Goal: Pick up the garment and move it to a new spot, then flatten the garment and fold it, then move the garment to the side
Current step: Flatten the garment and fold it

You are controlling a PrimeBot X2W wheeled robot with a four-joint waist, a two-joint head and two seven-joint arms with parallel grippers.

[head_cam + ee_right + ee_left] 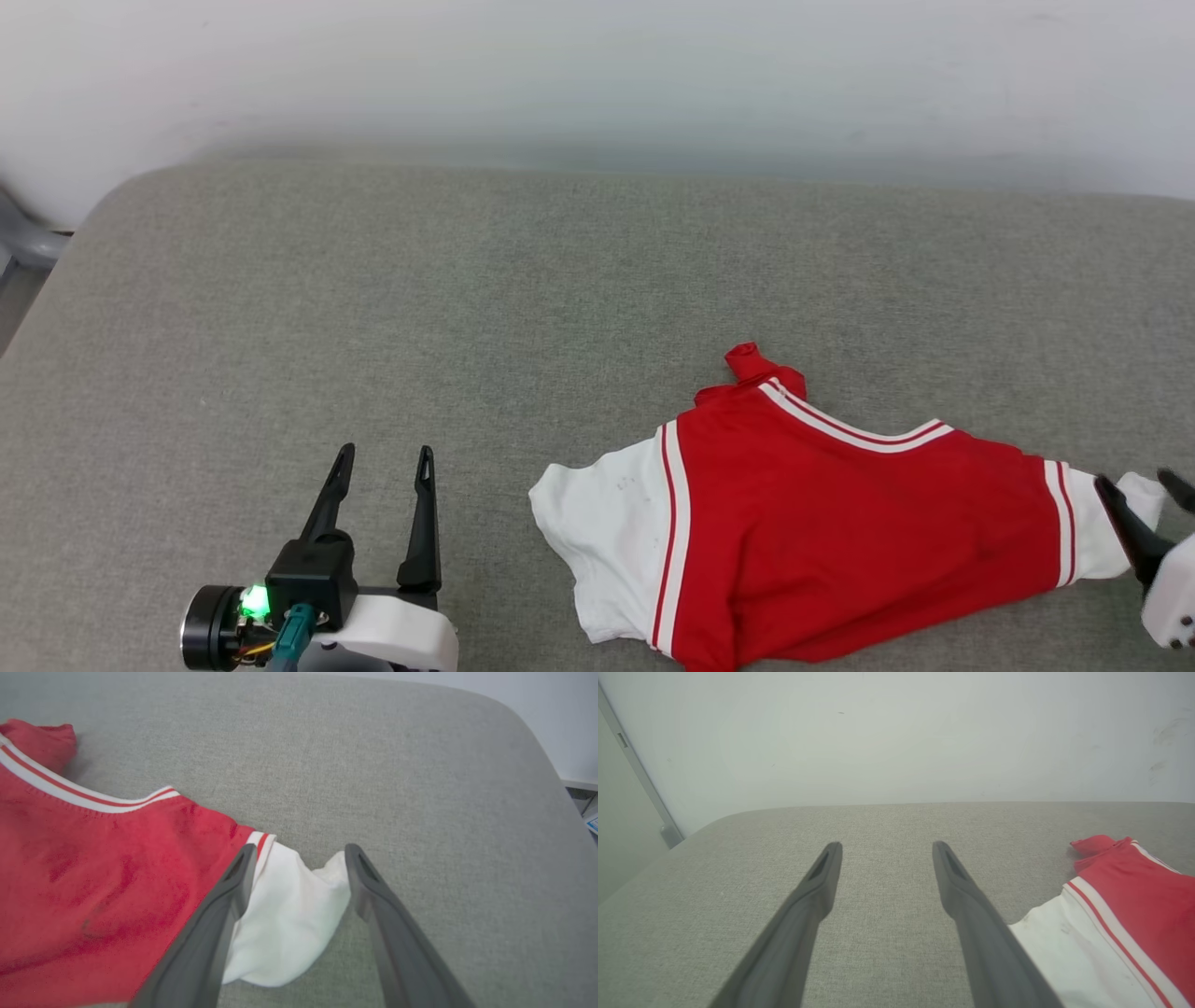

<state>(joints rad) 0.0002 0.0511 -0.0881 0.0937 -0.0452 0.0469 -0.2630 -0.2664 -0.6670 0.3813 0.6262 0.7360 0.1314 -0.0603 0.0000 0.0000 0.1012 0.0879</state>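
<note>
A: Where was the garment (840,523)?

B: It lay on the grey cushion (467,280), toward the robot's right and near the front. The red body faced up, with a white sleeve out to each side.

A: And the grippers?

B: The right gripper (301,848) had its fingers spread wide, one on either side of the right sleeve (285,924). Nothing was pinched, and the cloth lay slack on the cushion. The left gripper (386,450) was just as wide and empty. It was over bare cushion, apart from the left sleeve (607,532).

A: How far along was the task, in your view?

B: Somewhere in the flattening, I judged. The garment was set down and mostly spread out. The pictures could not say whether that spot was the new one. Both sleeves were bunched and the body was wrinkled, so smoothing was left to do. No fold had been made, and the move to the side was undone.

A: What could you not make out?

B: Part of the garment ran off the bottom edge of the head view, and the right gripper's body was cut off by the right edge there. A small red lump (747,359) stood above the neckline. I could not tell whether it was a tab or a twisted bit of cloth. No print showed on the upturned side, and the underside was hidden.
</note>
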